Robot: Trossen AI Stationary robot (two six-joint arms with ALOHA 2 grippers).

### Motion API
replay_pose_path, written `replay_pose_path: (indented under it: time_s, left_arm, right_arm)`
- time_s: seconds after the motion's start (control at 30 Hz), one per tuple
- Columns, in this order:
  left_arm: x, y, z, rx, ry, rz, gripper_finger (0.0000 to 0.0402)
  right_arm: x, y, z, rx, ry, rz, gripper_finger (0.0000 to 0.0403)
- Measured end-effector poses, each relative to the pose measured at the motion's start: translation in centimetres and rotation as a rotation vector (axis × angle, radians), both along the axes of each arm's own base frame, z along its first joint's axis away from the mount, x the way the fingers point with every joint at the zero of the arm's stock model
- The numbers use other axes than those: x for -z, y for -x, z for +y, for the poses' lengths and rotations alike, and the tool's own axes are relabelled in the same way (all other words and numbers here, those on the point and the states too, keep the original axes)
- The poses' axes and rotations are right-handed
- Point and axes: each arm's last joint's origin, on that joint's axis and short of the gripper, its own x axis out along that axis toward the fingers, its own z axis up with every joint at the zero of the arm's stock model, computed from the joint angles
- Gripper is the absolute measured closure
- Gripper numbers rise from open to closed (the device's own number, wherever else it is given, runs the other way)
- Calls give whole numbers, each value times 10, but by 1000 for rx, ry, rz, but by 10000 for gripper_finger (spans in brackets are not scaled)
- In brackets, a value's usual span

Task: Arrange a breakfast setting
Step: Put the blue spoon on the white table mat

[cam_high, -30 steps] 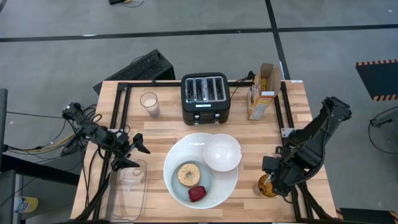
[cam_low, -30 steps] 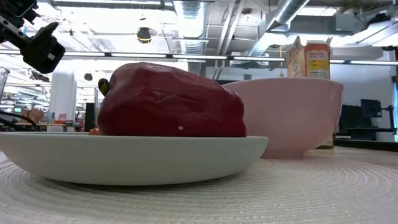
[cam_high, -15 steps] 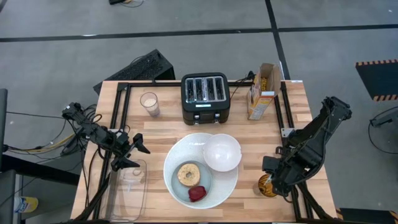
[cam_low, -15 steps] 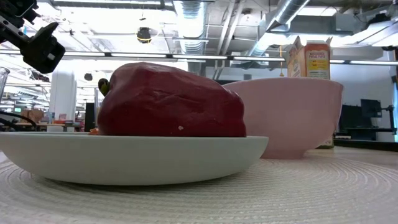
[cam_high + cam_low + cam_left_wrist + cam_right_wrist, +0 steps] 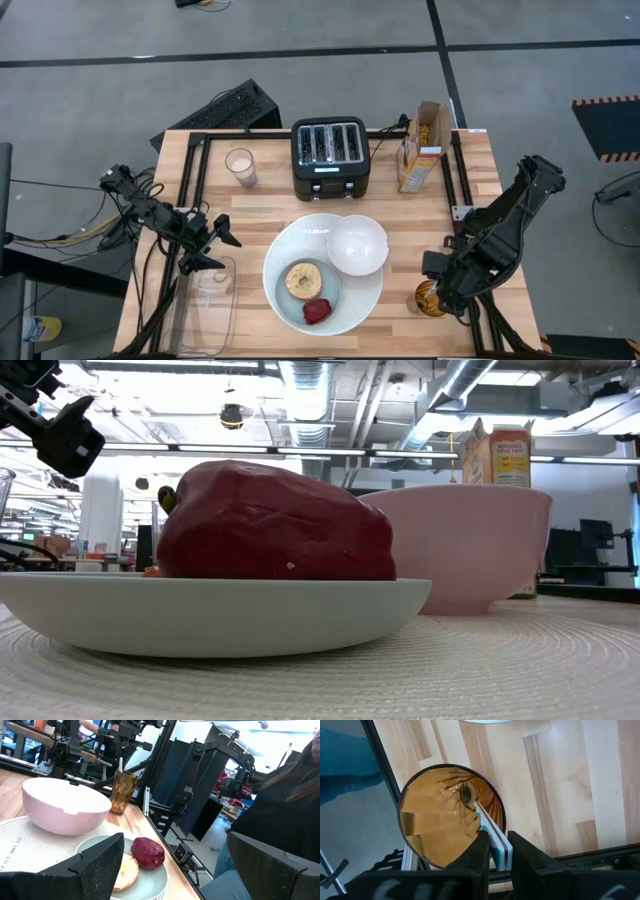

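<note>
A large round white placemat [image 5: 290,245] lies at the table's middle. On it stand a white bowl [image 5: 357,246] and a smaller pale blue-grey plate [image 5: 300,303]. That plate carries a tan bagel [image 5: 303,279] and a small red food piece [image 5: 317,311]. My right gripper [image 5: 496,842] hangs over an amber glass cup [image 5: 451,815] by the table's right near edge. It is shut on a blue-handled spoon [image 5: 490,832] standing in the cup. My left gripper [image 5: 215,245] is open and empty, left of the plate. The orange cereal box [image 5: 422,147] stands at the far right. My right gripper pinches the spoon's blue-and-white handle [image 5: 499,851] between its two fingers, near the handle's upper end. The fingers come from above, pointing down. The spoon leans against the cup's rim, its bowl end [image 5: 468,794] down inside the cup.
A black four-slot toaster [image 5: 331,157] stands at the far middle, with a clear glass [image 5: 240,167] to its left. A clear tray [image 5: 208,305] lies at the near left under my left gripper. A person [image 5: 280,795] sits beyond the table's near edge.
</note>
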Motion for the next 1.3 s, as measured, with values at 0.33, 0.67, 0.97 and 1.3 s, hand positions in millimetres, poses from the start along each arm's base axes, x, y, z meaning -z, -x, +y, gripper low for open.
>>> replay_pose_path:
  time_s: [0.33,0.67,0.97,1.3]
  left_arm:
    - [0,0,0,0,0,0,61]
    - [0,0,0,0,0,0,61]
    - [0,0,0,0,0,0,61]
    - [0,0,0,0,0,0,61]
  right_arm:
    - [0,1,1,-9,-29,34,335]
    - [-7,5,-3,-11,-70,-1,343]
    - [-20,15,-14,-12,-122,-49,346]
    - [-50,46,-46,-17,-298,-122,347]
